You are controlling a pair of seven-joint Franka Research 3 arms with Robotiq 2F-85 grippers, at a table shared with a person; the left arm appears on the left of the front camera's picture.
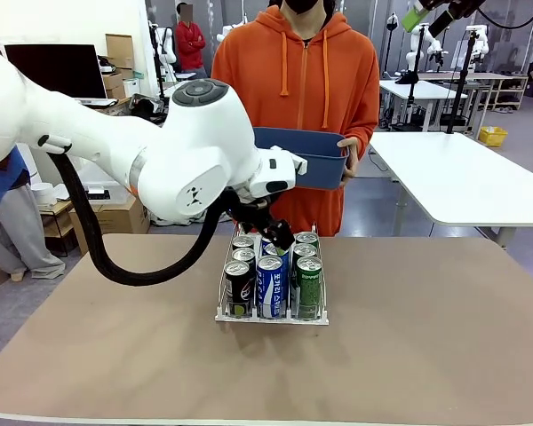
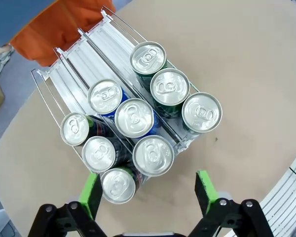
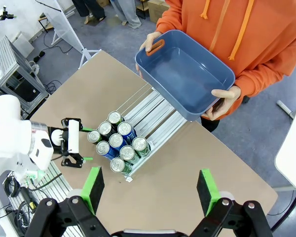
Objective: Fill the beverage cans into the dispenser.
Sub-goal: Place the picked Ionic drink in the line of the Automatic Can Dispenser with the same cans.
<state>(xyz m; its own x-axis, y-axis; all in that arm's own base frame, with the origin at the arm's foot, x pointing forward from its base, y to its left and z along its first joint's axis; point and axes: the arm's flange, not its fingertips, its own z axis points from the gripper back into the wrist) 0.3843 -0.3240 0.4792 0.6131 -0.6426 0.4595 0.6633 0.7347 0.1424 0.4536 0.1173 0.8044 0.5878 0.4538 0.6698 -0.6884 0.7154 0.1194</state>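
Note:
The dispenser [image 1: 224, 312] stands mid-table, a clear rack with white wire dividers and three lanes. The beverage cans fill its front half upright, three to a lane: black [image 1: 238, 282] left, blue-and-white [image 1: 271, 284] middle, green [image 1: 308, 284] right. My left gripper [image 1: 275, 232] hovers above the front end of the rack. In the left wrist view it is open [image 2: 148, 192] over the silver can tops [image 2: 133, 117], holding nothing. My right gripper [image 3: 150, 190] is open and empty, high above the table, looking down on the dispenser [image 3: 153, 116], the cans [image 3: 117, 142] and the left gripper [image 3: 90, 144].
A person in an orange hoodie stands at the far edge, both hands holding an empty blue tub [image 1: 315, 158] tilted toward the table [image 3: 185, 74]. The rear of the dispenser lanes [image 2: 96, 47] is bare. Brown tabletop [image 1: 426, 337] lies free all round the rack.

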